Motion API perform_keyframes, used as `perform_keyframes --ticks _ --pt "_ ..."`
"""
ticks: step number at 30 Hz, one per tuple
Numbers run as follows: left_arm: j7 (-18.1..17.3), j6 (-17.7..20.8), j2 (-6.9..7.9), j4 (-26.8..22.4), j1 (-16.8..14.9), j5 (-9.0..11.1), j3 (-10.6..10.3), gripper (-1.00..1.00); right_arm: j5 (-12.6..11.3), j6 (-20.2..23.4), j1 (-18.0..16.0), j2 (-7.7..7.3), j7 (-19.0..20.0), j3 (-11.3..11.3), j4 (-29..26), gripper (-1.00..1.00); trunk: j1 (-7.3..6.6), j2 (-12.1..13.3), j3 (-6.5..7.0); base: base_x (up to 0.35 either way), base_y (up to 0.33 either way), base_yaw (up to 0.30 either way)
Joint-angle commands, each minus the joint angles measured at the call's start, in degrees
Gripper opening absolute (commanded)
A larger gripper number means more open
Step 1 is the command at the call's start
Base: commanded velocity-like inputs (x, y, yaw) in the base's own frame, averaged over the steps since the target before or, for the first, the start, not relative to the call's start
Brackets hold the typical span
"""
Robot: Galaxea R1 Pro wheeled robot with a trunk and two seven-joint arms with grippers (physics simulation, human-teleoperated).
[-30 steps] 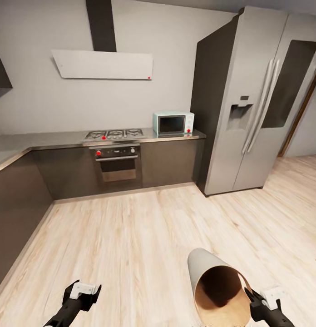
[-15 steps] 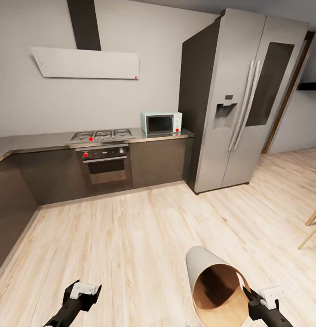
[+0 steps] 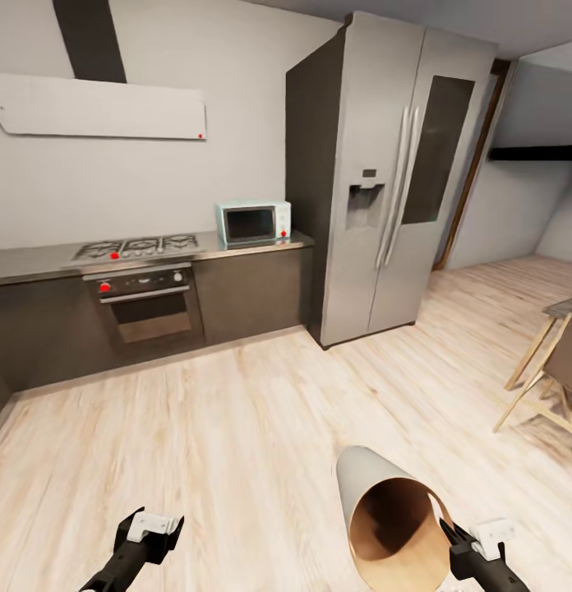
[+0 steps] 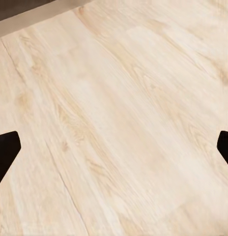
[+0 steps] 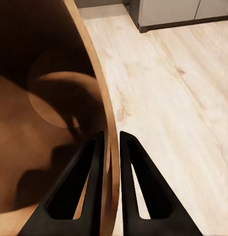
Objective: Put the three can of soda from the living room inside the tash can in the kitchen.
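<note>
1 tash can [image 3: 385, 510], rim pinched by right gripper [image 5: 110, 147]; left gripper [image 4: 114, 147] wide, empty. 1 fridge [image 3: 385, 173], 1 microwave [image 3: 253, 222]. No legible text.

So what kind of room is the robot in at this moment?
A home kitchen, rendered in simulation: a tall steel two-door fridge, a built-in oven under a gas hob, and a small microwave on the dark cabinet run.

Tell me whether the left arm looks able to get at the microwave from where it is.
Probably not. The left tool hangs open low over the floor, while the microwave sits on the counter far across the room; nothing blocks it, it is just distant.
</note>
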Motion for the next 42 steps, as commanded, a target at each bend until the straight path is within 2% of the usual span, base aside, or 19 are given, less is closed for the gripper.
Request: perform_keyframes --ticks 1,42 --pt "0.0 0.0 0.0 0.0 0.0 -0.02 0.0 1.0 -0.71 0.08 -0.02 0.0 0.41 -0.01 -0.09 -1.0 0.0 0.0 -0.02 0.065 -0.273 -0.222" --pt "0.01 0.0 -0.01 1.33 0.0 0.11 -0.09 1.0 -0.71 0.07 -0.02 -0.26 -0.14 -0.2 -0.08 -1.0 0.0 0.0 -1.32 0.004 -0.286 -0.222"
